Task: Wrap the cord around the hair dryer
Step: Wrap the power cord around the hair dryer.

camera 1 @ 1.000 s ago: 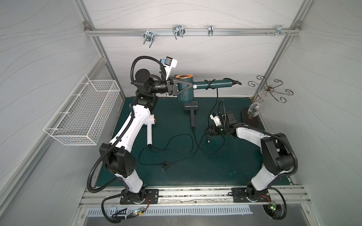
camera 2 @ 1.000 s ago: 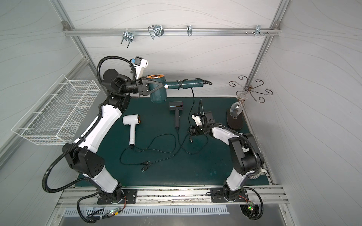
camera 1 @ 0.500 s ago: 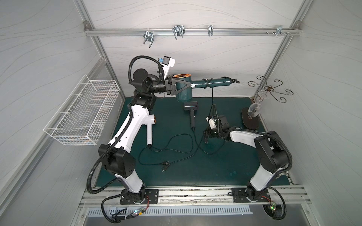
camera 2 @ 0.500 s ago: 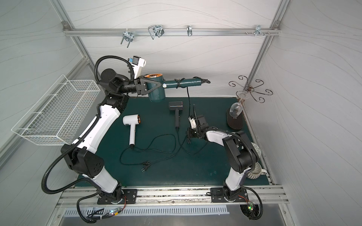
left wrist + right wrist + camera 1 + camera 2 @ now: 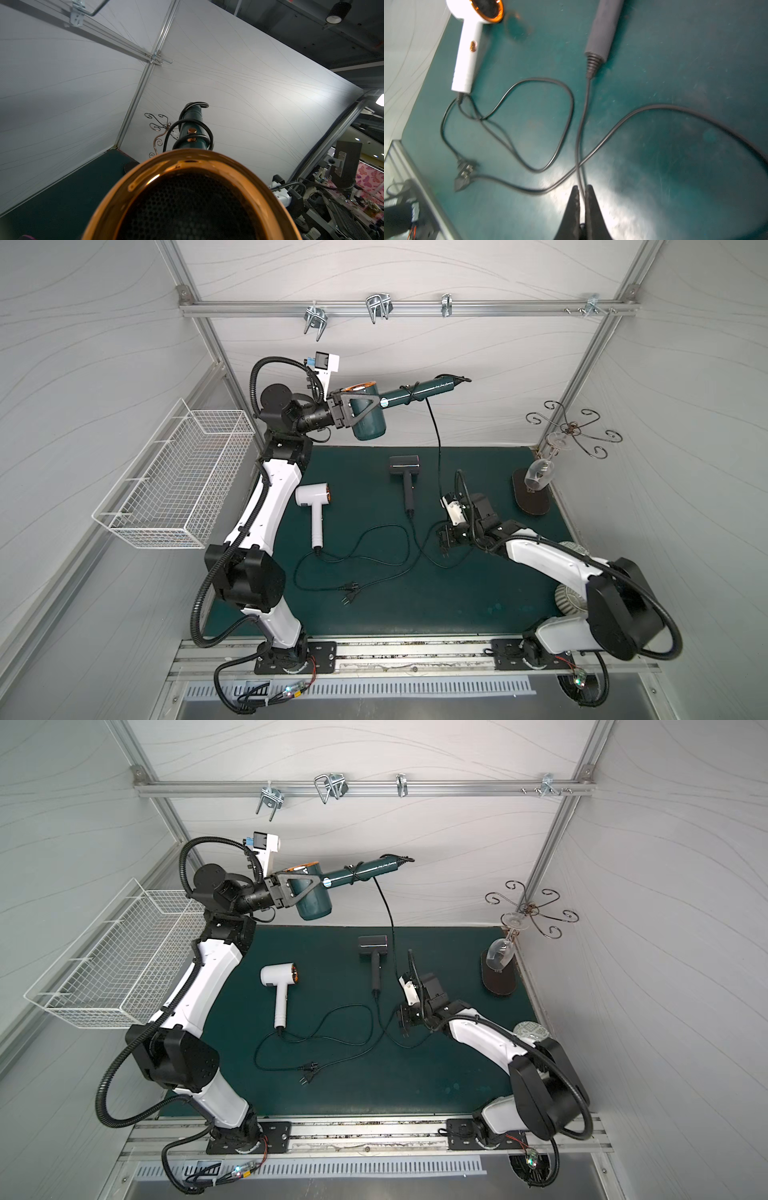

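The dark green hair dryer (image 5: 368, 420) (image 5: 313, 900) hangs high at the back, its barrel clamped in my left gripper (image 5: 370, 410) and its handle pointing right. In the left wrist view its copper rim (image 5: 187, 164) fills the bottom middle of the frame and hides the fingers. The black cord (image 5: 436, 439) (image 5: 386, 907) makes two or so turns round the handle (image 5: 195, 136), then drops to my right gripper (image 5: 444, 541) (image 5: 404, 1023), low over the mat. In the right wrist view that gripper (image 5: 582, 190) is shut, with a thin black cord in the slit between its fingertips.
A white dryer (image 5: 313, 499) and a grey dryer (image 5: 405, 472) lie on the green mat, their cords and plugs (image 5: 351, 593) looped between them. A wire basket (image 5: 178, 477) hangs on the left wall. A glass (image 5: 538, 477) hangs from a stand at the back right.
My right gripper has shut and moved nearer along the mat. The left arm has swung the green dryer a little to the left.
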{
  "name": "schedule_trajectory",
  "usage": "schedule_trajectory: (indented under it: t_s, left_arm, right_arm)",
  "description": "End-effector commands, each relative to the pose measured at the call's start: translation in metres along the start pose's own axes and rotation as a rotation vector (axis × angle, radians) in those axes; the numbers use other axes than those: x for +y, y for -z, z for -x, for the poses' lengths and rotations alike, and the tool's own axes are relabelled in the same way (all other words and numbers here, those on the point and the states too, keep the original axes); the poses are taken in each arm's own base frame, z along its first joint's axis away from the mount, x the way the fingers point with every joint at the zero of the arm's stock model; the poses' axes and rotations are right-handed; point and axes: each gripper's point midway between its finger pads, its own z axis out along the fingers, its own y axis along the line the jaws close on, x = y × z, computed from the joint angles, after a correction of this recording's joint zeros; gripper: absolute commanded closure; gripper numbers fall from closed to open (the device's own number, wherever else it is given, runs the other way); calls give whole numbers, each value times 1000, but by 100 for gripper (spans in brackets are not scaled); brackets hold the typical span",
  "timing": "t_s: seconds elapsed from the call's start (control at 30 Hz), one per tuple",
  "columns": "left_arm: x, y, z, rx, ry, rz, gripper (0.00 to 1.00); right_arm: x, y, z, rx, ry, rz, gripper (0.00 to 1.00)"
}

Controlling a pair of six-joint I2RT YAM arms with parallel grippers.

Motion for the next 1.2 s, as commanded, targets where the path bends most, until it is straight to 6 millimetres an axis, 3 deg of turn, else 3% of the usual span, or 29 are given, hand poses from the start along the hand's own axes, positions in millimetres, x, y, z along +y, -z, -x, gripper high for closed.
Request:
schedule_trajectory:
  t_s: [0.0, 0.17, 0.33, 0.57, 0.77, 0.93, 1.17]
  left_arm:
    - [13, 10, 21, -77, -49, 58, 100]
    - [48, 27, 17, -76, -15, 161, 100]
    - [68, 38, 15, -76, -4, 226, 100]
    - [84, 65, 25, -112, -11, 306, 100]
    - [86, 83, 29, -133, -15, 333, 100]
    - [94, 76, 14, -82, 4, 349, 100]
    - [116, 62, -27, 49, 19, 429, 100]
  right_arm:
    - [0, 20, -17, 51, 32, -65, 100]
    - [11, 49, -13, 42, 108, -107, 100]
    - [18, 71, -4, 20, 148, -133, 100]
    - [17, 88, 2, -24, 131, -157, 100]
    - [2, 105, 16, -78, 10, -157, 100]
    - [38, 121, 33, -76, 239, -110, 100]
    - [75, 155, 47, -42, 465, -115, 100]
